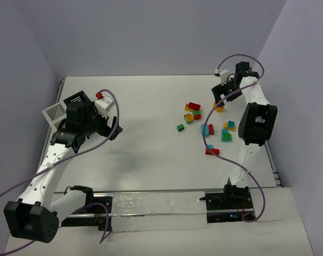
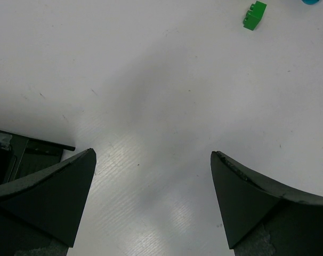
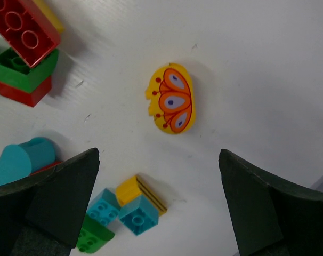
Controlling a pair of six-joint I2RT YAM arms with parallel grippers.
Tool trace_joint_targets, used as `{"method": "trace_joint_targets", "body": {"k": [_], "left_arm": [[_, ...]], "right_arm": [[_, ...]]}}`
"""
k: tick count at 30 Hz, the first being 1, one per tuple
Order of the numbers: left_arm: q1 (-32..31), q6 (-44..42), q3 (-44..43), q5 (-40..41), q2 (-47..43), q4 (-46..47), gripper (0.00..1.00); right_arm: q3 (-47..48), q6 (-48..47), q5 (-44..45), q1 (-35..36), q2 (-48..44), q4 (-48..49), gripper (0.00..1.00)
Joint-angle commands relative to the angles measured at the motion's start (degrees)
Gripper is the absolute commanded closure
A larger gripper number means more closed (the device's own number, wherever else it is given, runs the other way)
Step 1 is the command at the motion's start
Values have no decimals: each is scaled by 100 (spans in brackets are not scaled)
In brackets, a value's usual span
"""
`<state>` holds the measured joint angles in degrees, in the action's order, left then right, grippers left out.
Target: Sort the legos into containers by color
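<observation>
While legos (image 1: pixel 194 106) are lying unsorted: a first pick is looking like the step in hand, since both end effectors are carrying nothing.
Legos: they are lying scattered on the right half of the counter (image 1: pixel 145 112), well apart from the containers (image 1: pixel 56 112), which are sitting at the left edge.
Right end effector (image 3: pixel 159 154): it is hovering over the legos with jaws spread wide and empty. The yellow piece (image 3: pixel 171 98) with the butterfly print is lying flat just ahead of the fingertips.
Left end effector (image 2: pixel 153 153): it is also hanging wide and empty beside the containers, with one green brick (image 2: pixel 254 14) showing well ahead.
Doing it well: the yellow piece is looking like the easiest target, as it is lying clear of its neighbours. The jaws should be coming down across its narrow width and staying off the cyan-and-yellow cluster (image 3: pixel 135 210) near the left finger.
Risk: a flat piece is likely to be sliding away if one finger is touching it first.
</observation>
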<state>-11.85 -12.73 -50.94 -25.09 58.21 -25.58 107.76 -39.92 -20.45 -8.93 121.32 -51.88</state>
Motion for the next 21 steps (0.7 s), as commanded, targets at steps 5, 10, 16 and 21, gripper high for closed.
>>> {"method": "trace_joint_targets", "body": {"k": [5, 10, 16, 21], "left_arm": [[-45, -44, -196, 101, 7, 27, 1], [-45, -37, -197, 136, 76, 44, 1], [-54, -19, -224, 180, 190, 88, 1], [-54, 55, -260, 199, 246, 143, 1]], "right_arm": [[1031, -491, -281, -14, 962, -733, 1], [1168, -509, -222, -13, 1228, -630, 10], [995, -644, -49, 22, 1307, -404, 27], [858, -750, 26, 73, 1305, -313, 34]]}}
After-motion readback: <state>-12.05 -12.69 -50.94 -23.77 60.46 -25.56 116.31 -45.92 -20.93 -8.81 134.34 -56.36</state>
